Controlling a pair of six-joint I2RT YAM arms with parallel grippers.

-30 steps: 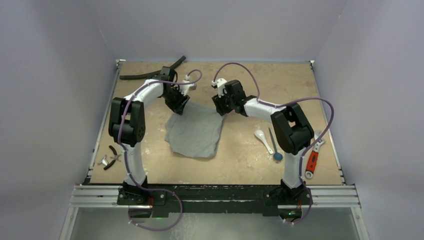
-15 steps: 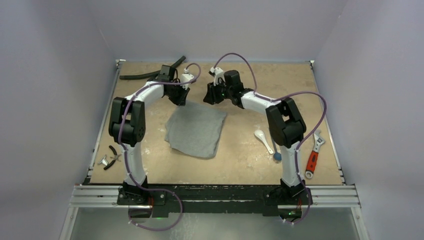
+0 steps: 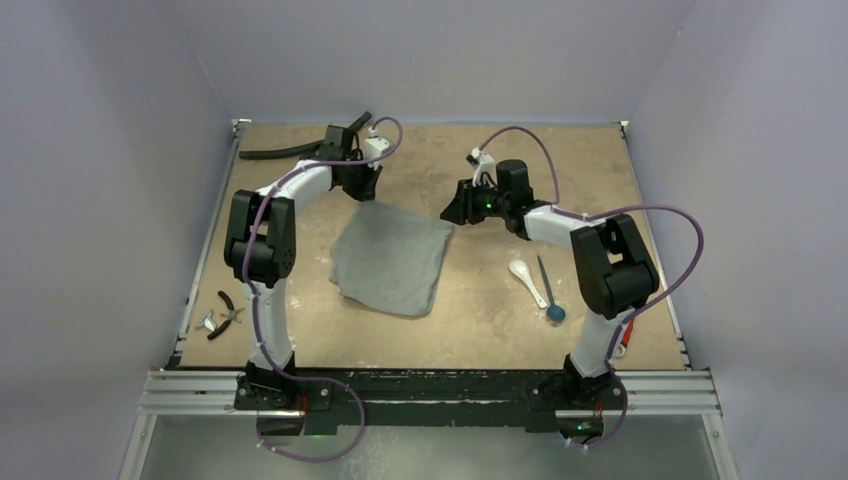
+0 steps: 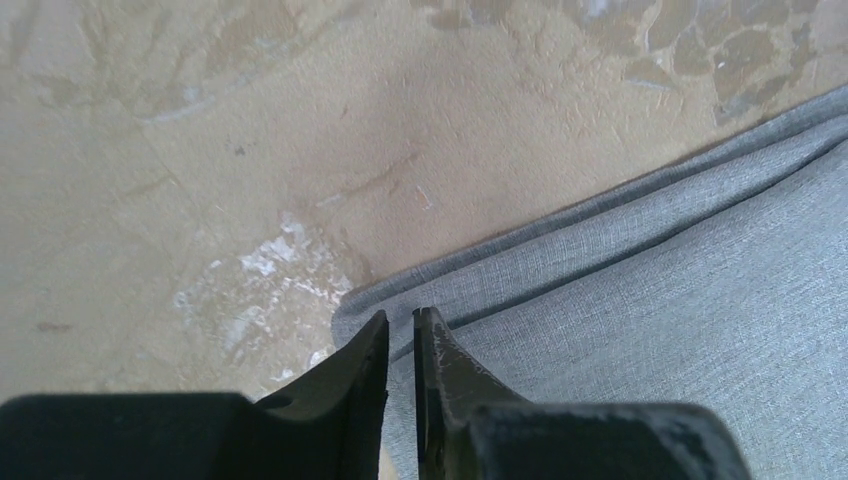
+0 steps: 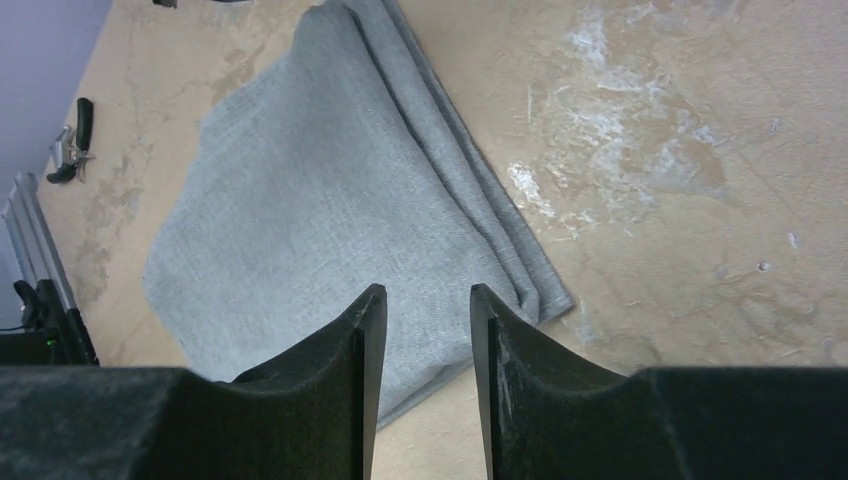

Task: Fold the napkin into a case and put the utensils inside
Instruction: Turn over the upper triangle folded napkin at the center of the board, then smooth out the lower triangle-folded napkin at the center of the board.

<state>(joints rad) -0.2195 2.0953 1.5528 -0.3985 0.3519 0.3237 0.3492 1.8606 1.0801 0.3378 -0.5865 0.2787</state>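
Observation:
The grey napkin (image 3: 390, 258) lies folded flat in the middle of the table, its layered edge at the far side. It also shows in the left wrist view (image 4: 650, 300) and the right wrist view (image 5: 330, 200). My left gripper (image 3: 362, 188) hovers over the napkin's far left corner, jaws (image 4: 400, 318) a narrow gap apart and empty. My right gripper (image 3: 450, 213) is just off the napkin's far right corner, open and empty (image 5: 427, 292). The white spoon (image 3: 526, 278) and the thin dark stick with a blue end (image 3: 548, 290) lie on the table right of the napkin.
A long black hose (image 3: 300, 148) lies at the far left corner. Small black pliers (image 3: 225, 312) lie at the near left. A red-handled wrench (image 3: 625, 345) peeks out behind the right arm at the near right.
Both grippers have let go of the napkin's far edge, which now lies flat. The left gripper moved farther back; the right gripper rose a little.

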